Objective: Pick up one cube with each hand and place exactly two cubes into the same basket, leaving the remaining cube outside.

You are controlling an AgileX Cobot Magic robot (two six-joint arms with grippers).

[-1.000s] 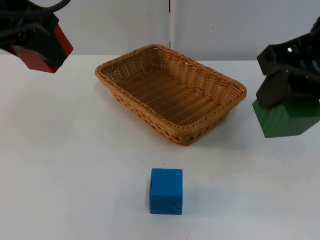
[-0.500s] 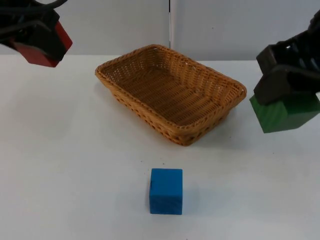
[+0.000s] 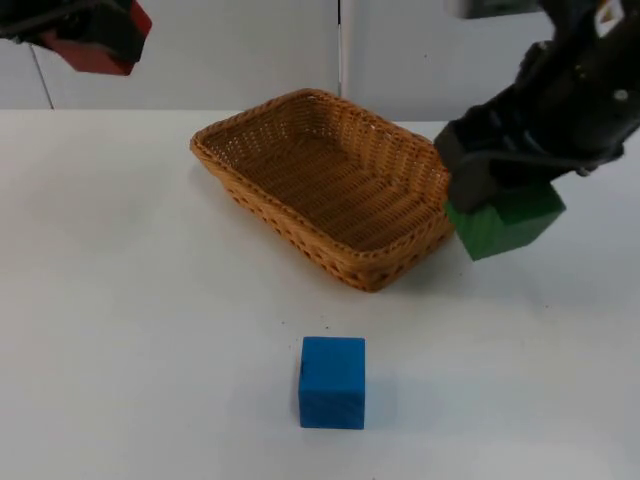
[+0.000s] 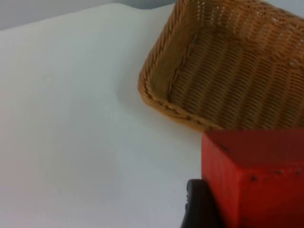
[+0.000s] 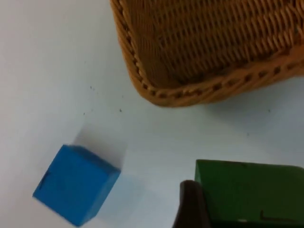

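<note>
A woven wicker basket (image 3: 214, 135) sits at the table's middle back, empty; its rim (image 4: 156, 102) and near corner (image 5: 156, 90) appear in the wrist views. My left gripper (image 3: 85, 35) hangs high at the far left, shut on a red cube (image 3: 100, 45), which looms close in the left wrist view (image 4: 259, 175). My right gripper (image 3: 495, 185) is shut on a green cube (image 3: 505, 225), held in the air just beside the basket's right end (image 5: 247, 190). A blue cube (image 3: 333, 382) lies on the table in front of the basket (image 5: 76, 190).
The white table top (image 3: 130, 300) stretches to a grey partition wall (image 3: 240, 50) behind the basket. Open surface lies left of the basket and around the blue cube.
My right gripper has carried the green cube left and slightly down, to the basket's right end. My left gripper has risen a little with the red cube. The blue cube and basket have not moved.
</note>
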